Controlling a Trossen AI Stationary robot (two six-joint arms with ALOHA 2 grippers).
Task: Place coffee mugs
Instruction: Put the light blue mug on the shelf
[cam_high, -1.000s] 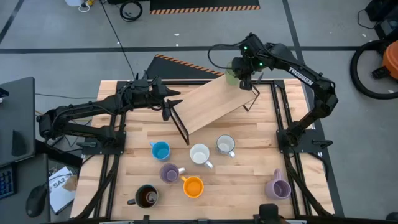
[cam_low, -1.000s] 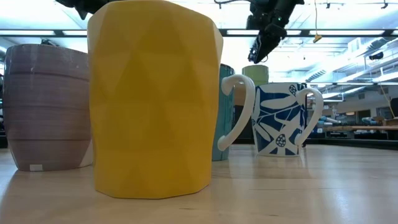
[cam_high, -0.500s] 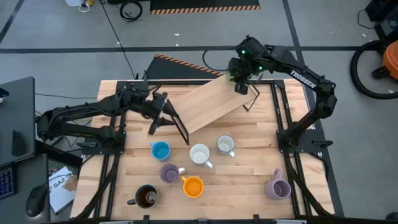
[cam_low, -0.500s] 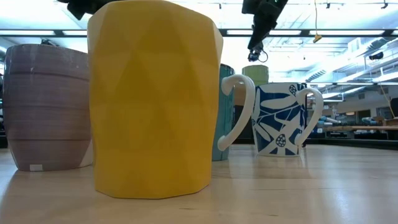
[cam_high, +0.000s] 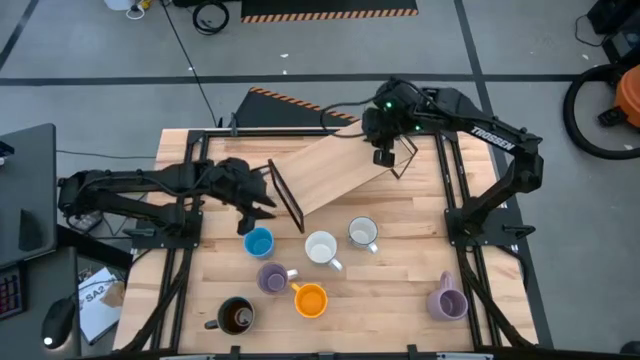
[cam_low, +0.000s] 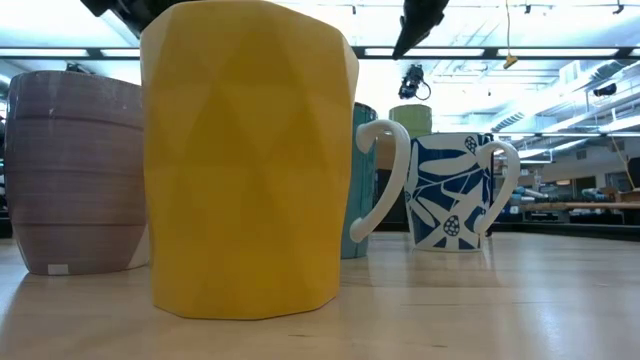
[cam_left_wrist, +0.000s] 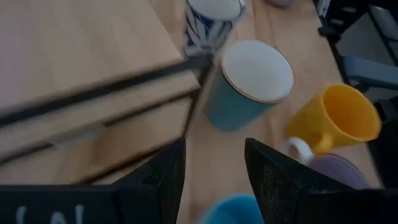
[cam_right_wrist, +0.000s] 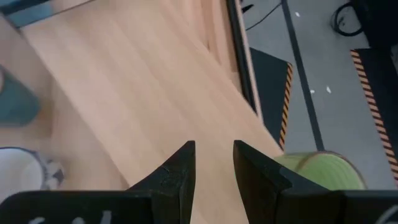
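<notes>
I read TROSSEN in white on my right arm's link; "SA2" is legible on the paper at the table's left. My right gripper (cam_high: 384, 152) hangs over the raised light-wood shelf board (cam_high: 335, 165), fingers parted, empty, the pale green mug (cam_right_wrist: 326, 171) upright beside it. My left gripper (cam_high: 250, 212), jaws apart and empty, hovers just above the upright blue mug (cam_high: 258, 242), near the white mug (cam_high: 321, 248).
</notes>
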